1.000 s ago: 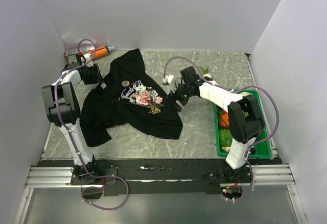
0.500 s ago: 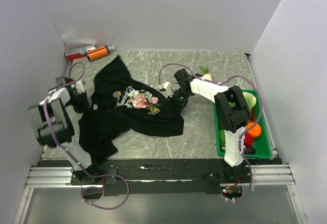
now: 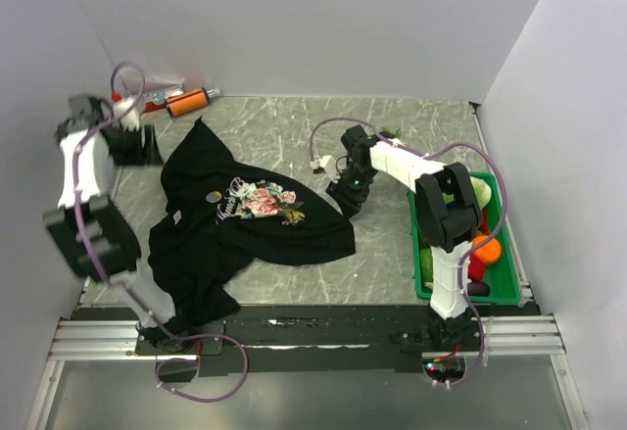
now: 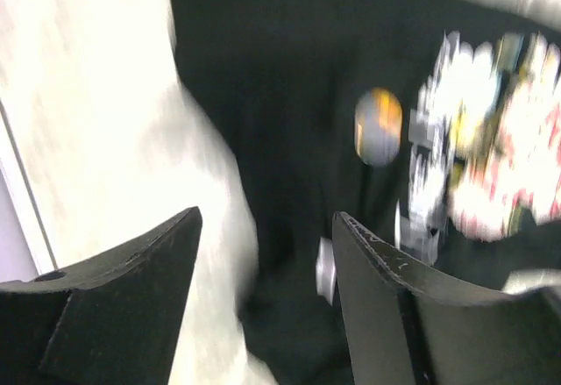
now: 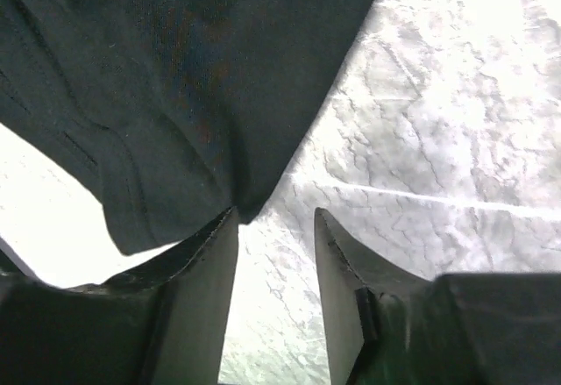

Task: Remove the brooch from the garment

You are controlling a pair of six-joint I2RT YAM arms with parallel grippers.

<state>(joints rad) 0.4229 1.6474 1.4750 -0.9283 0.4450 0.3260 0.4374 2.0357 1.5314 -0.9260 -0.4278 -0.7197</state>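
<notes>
The garment (image 3: pixel 294 239) sprawls diagonally, brooch (image 3: pixel 213 195) face-up.

Bare table (image 3: pixel 294 128) lies open across the upper centre and lower centre-right of the overhead frame. The shirt (image 3: pixel 255 232) covers the centre-left, its brooch (image 3: pixel 212 195) exposed from above. The right arm (image 3: pixel 411 167) slants between shirt and bin (image 3: pixel 500 294) at right; the left arm (image 3: pixel 78 170) and a tube (image 3: pixel 186 103) crowd the upper left.
</notes>
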